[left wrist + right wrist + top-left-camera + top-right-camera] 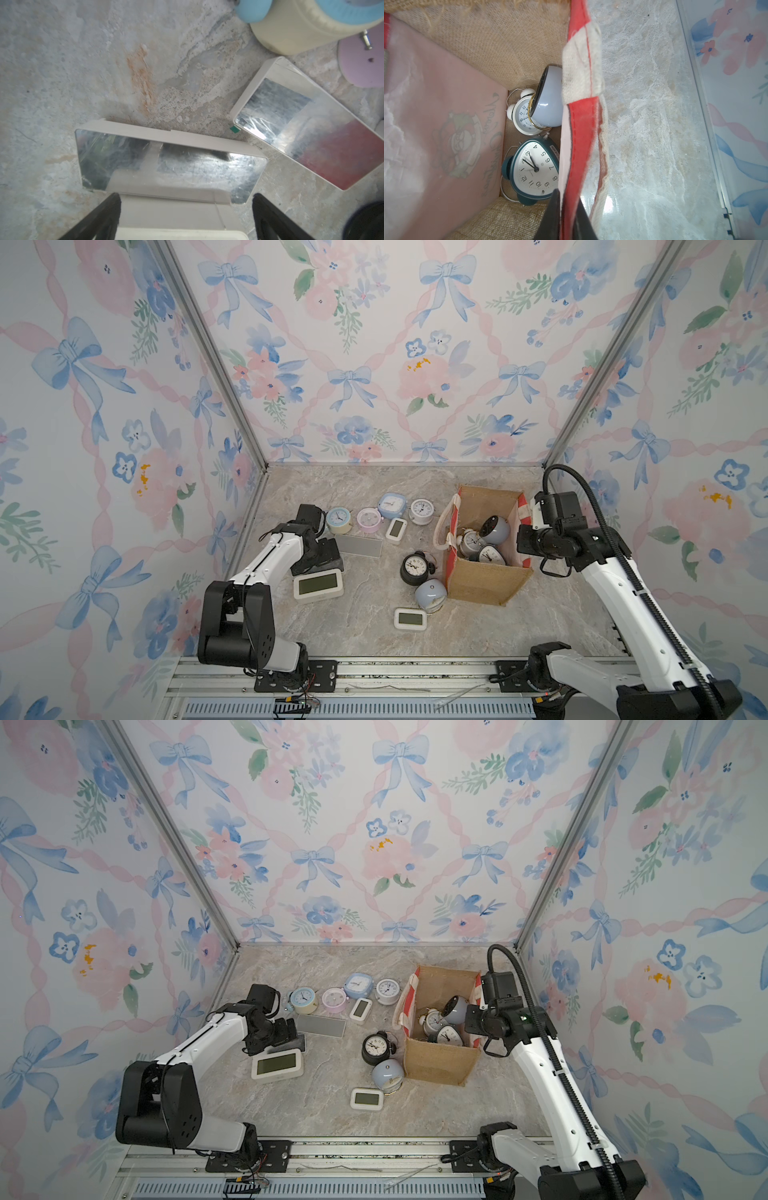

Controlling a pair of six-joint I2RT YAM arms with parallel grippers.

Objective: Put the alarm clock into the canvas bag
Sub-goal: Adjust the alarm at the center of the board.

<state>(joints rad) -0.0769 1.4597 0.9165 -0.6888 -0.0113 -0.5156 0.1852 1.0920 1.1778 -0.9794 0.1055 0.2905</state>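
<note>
The bag [482, 585] stands open on the right of the desk [332, 635], burlap front toward the camera in both top views [440, 1065]. The right end effector [566, 209] is pinched closed on the bag's red side panel, one finger inside and one outside.

Three clocks lie on the bag's floor: a teal clock [535, 168] face up, a white bell clock [522, 114], and a blue dome clock [548, 104] tipped over the white one's dial. The teal dial carries numerals 1 to 12. Its small script and the sticker on its rim are too small to read. Faint script print shows in reverse through the bag's pink inner wall beside a Santa figure. It seems to read "Merry Christmas".

The left end effector [187, 199] is spread wide and holds nothing. It hovers low at the near edge of a mirror clock [166, 164], its fingers [97, 218] either side of a white casing. A second mirror clock [301, 124] lies just beside it. A large digital clock [318, 583] sits under the left wrist, its screen blank.

A black bell clock [415, 568] and a second dome clock [430, 593] lie just left of the bag, with a small digital clock [410, 619] nearer the camera.
</note>
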